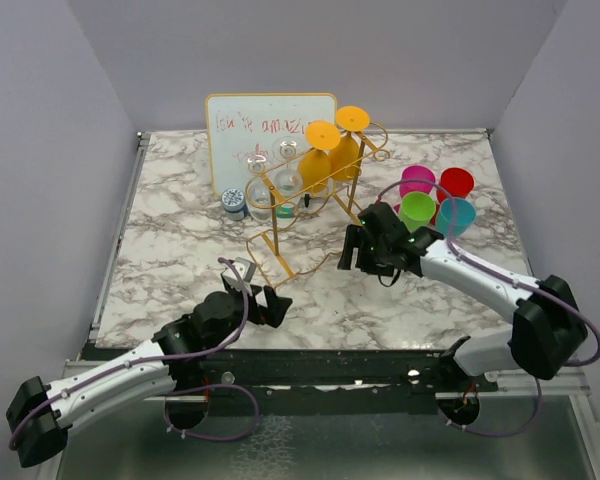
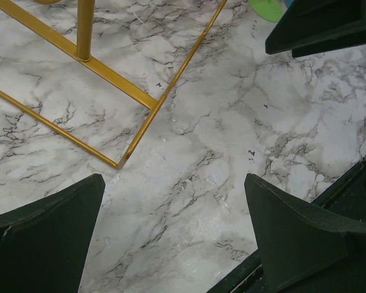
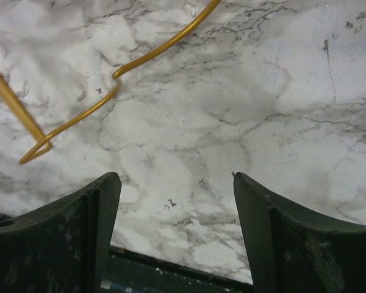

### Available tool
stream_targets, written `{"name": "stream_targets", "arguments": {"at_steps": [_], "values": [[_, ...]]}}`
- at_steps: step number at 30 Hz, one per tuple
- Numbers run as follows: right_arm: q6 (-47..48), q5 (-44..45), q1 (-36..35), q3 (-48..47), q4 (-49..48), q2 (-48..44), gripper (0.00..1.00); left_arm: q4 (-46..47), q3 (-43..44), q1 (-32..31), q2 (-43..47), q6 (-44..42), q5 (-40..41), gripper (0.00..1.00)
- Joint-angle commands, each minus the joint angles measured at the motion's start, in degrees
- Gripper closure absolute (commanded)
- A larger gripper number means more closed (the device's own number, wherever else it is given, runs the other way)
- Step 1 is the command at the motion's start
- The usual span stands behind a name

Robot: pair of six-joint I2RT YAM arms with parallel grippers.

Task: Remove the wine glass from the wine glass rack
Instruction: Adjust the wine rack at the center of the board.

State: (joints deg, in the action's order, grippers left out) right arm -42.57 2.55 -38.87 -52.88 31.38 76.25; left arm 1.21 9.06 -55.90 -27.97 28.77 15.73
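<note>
R gripper (image 1: pixel 352 250) & L gripper (image 1: pixel 270 304): both spread wide, nothing held, low over the white-grey marbled desk (image 1: pixel 170 250).
The glasses hang foot-up on the thin gold-yellow wire wine glass rack (image 1: pixel 276 240) mid-desk, in front of a small white whiteboard (image 1: pixel 270 120). There are two orange-yellow wine glasses (image 1: pixel 316 170) on the R side and two clear wine glasses (image 1: pixel 287 180) on the L. We judge the R gripper best placed for the orange pair. It sits down by the base wires, so it needs to rise first, close gently on the stem just under the foot, then slide the glass along the slanted rails to the open end. A straight lift would prob. snag the foot. The frame looks light, so the L gripper could pin the base rail. Writing: red marker scrawl on the whiteboard, which we can't read.
</note>
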Motion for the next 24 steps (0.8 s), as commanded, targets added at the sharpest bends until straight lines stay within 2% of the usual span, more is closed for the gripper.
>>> {"name": "stream_targets", "arguments": {"at_steps": [1, 4, 6, 11, 16, 24], "values": [[-2.4, 8.5, -0.6, -3.4, -5.8, 5.6, 0.19, 4.3, -0.6, 0.0, -2.5, -2.1, -0.3, 0.01], [-1.6, 9.5, -0.6, -5.5, -6.8, 8.9, 0.18, 3.8, 0.2, 0.0, -4.9, -4.2, -1.1, 0.01], [-1.1, 9.3, -0.6, -6.3, -8.0, 10.9, 0.17, 1.9, 1.4, 0.0, -6.7, -3.8, 1.2, 0.01], [-2.2, 8.3, -0.7, -9.1, -9.8, 16.5, 0.17, 7.3, 1.0, 0.0, -10.6, -5.1, -2.5, 0.01], [-4.9, 11.8, -0.7, -10.1, -10.6, 19.7, 0.16, 8.7, 2.3, 0.0, -15.1, -7.7, -4.9, 0.01], [-4.9, 11.8, -0.7, -12.8, -11.2, 25.6, 0.15, 11.8, 2.1, 0.0, -18.0, -10.9, -3.2, 0.01]]}}
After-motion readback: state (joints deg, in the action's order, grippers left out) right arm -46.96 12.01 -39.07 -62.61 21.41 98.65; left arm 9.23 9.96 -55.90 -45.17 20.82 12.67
